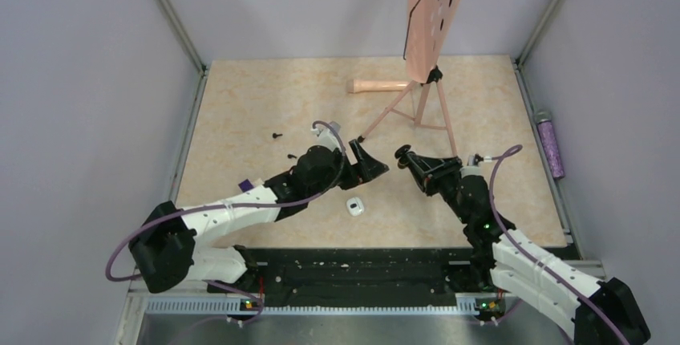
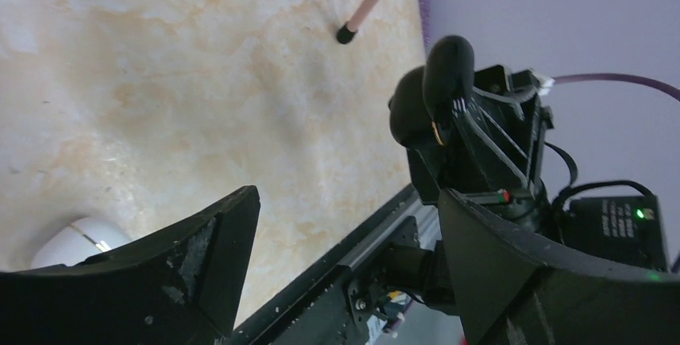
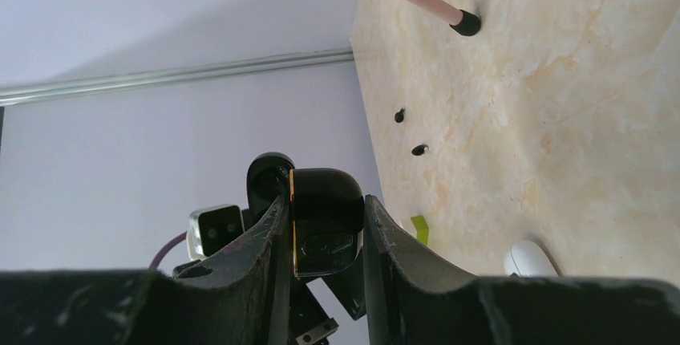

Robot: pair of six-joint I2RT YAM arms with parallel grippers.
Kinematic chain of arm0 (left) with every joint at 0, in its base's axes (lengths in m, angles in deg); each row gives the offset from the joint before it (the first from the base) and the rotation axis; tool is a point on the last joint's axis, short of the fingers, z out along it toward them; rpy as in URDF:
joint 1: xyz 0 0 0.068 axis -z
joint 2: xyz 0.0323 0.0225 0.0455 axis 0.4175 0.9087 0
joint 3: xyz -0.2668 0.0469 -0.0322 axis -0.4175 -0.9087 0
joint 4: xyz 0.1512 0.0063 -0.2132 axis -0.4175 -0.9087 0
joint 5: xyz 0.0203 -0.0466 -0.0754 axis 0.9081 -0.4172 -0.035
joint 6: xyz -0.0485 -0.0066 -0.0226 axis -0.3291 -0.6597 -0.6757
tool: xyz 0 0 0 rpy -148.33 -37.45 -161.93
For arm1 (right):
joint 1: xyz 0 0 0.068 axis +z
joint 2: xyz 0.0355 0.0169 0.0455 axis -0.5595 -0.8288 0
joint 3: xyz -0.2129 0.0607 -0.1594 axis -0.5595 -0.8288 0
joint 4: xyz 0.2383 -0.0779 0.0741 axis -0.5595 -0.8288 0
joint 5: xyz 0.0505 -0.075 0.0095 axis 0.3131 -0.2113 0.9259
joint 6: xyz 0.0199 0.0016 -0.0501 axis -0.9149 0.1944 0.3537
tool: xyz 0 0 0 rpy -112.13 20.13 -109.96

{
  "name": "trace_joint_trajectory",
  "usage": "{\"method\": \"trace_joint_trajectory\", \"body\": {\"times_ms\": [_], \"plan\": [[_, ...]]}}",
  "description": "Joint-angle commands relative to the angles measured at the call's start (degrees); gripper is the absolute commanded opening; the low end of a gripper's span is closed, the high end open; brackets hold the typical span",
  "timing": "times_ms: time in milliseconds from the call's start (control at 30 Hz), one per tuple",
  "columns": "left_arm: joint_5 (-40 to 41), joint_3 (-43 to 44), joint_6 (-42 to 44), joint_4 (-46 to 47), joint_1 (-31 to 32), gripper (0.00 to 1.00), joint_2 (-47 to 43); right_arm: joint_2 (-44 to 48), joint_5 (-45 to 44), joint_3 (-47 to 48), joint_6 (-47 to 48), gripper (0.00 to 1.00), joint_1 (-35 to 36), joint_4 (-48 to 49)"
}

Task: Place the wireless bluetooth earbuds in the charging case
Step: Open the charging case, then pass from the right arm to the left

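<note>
Nearest are both arm bases, bolted at the near edge of the table. At left, one earbud and the second earbud lie on bare tabletop, with free room behind them. The left gripper stands wide apart and holds nothing. The right gripper is clamped on the black charging case. Beyond it, a label on a black box is too small to read.
</note>
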Motion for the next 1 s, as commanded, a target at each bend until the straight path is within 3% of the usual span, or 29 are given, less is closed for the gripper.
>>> {"method": "trace_joint_trajectory", "body": {"times_ms": [0, 367, 467, 767, 967], "plan": [[-7.5, -2.8, -3.0, 17.6, 0.1, 0.85, -0.8, -0.9, 0.2, 0.1, -1.6, 0.0, 0.2, 6.6], [-15.0, -1.3, -5.3, 26.6, -0.2, 0.8, 6.6, -1.0, 1.1, 1.2, -1.7, 0.0, 0.3, 6.2], [-17.0, -1.0, -6.6, 28.1, -0.7, 0.72, 8.2, -0.5, 1.1, 1.0, -1.5, 0.0, 0.3, 6.2], [-17.6, -2.8, -9.4, 34.1, -1.6, 0.67, 10.6, -0.3, 2.3, 0.7, -2.2, 0.0, 0.3, 7.1], [-15.1, -1.4, -8.2, 31.8, -1.7, 0.59, 10.9, -0.2, 2.7, 0.7, -4.8, 0.0, 0.3, 6.6]]}}
